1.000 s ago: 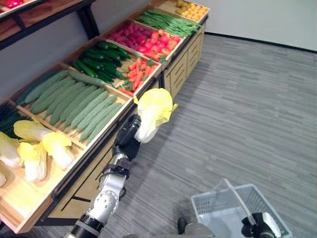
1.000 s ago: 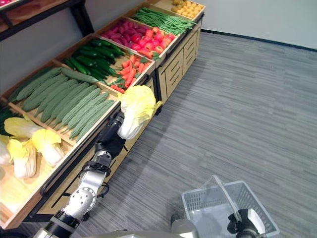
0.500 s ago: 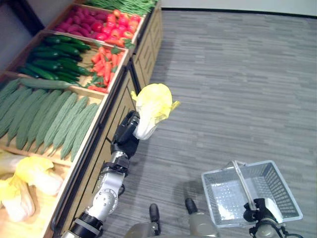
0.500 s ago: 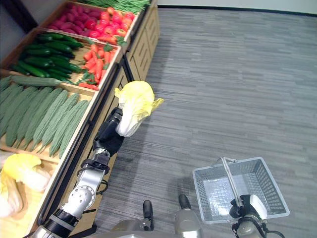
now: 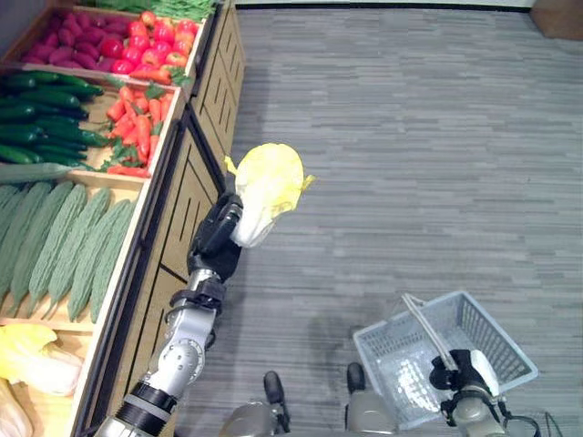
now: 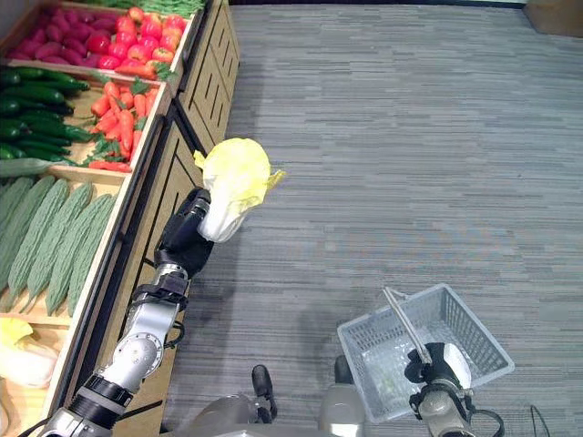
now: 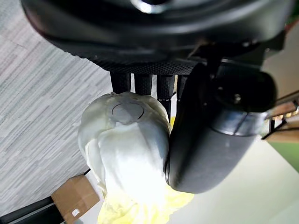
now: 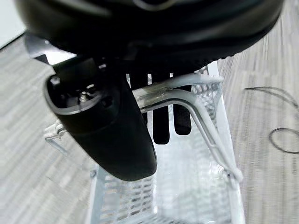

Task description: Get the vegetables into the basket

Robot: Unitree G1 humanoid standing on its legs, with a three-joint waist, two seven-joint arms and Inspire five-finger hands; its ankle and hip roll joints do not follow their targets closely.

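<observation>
My left hand [image 5: 217,238] is shut on a yellow-white napa cabbage [image 5: 264,187], held up in the air beside the wooden produce stand [image 5: 187,196]. Seen from the left wrist, the thumb [image 7: 210,140] and fingers [image 7: 142,84] wrap the cabbage's white stem end [image 7: 126,154]. The light grey plastic basket [image 5: 496,332] hangs at the lower right over the floor. My right hand [image 5: 460,373] is shut on the basket's handle [image 8: 187,100], and the basket [image 8: 187,186] looks empty inside.
The stand's bins hold long green gourds [image 5: 64,246], carrots [image 5: 132,123], dark cucumbers [image 5: 36,105], red vegetables [image 5: 118,41] and more cabbages [image 5: 27,355]. Grey plank floor [image 5: 410,155] stretches to the right between stand and basket.
The camera has swung right and down, shifting the stand leftward in view. The left hand still carries the cabbage, now lower and a little closer to me. The basket stays in the right hand.
</observation>
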